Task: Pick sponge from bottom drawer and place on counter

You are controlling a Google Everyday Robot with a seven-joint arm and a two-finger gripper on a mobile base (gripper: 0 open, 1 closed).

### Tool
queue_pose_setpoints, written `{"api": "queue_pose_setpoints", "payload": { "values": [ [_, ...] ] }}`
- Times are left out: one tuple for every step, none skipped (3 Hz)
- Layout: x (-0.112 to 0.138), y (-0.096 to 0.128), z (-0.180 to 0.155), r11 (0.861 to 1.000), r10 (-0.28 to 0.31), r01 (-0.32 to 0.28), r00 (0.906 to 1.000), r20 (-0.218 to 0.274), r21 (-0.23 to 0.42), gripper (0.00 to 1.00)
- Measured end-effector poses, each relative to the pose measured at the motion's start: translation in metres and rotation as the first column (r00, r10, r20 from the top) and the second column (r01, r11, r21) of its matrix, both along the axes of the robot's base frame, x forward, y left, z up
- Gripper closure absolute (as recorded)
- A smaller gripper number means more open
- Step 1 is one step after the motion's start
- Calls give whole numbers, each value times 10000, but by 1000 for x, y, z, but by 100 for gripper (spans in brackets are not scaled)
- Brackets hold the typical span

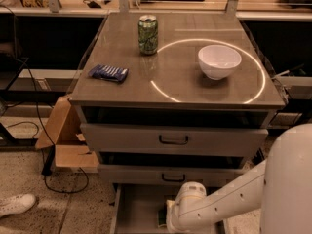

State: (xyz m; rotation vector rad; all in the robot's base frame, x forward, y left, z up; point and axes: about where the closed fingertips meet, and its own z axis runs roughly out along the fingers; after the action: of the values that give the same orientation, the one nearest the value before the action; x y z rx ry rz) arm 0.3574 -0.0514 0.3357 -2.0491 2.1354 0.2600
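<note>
The bottom drawer point(134, 208) is pulled out at the foot of the cabinet, its grey floor showing. The sponge point(162, 217) lies in it; only a dark green sliver with a yellowish edge shows beside the arm. My gripper point(170, 223) is down inside the drawer right at the sponge, mostly covered by my white wrist point(189, 199) and cut by the picture's lower edge. The counter point(122, 91) is a glossy grey-brown top with a thin white circle line.
On the counter stand a green can point(147, 34), a white bowl point(219, 61) and a blue crinkly packet point(108, 73). Two shut drawers with dark handles point(173, 140) sit above the open one. A cardboard box point(66, 140), cables and a white shoe point(15, 204) lie on the floor at the left.
</note>
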Motion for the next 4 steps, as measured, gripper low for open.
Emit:
{"api": "queue_pose_setpoints", "payload": {
  "values": [
    [12,5,-50,9976,-679,683,9972,-328,129,0],
    [12,5,-54,9971,-731,738,9966,-367,176,0],
    [14,2,-70,9941,-1007,1026,9935,-522,364,0],
    [37,-12,-92,9895,-1429,1435,9892,-326,173,0]
  ]
}}
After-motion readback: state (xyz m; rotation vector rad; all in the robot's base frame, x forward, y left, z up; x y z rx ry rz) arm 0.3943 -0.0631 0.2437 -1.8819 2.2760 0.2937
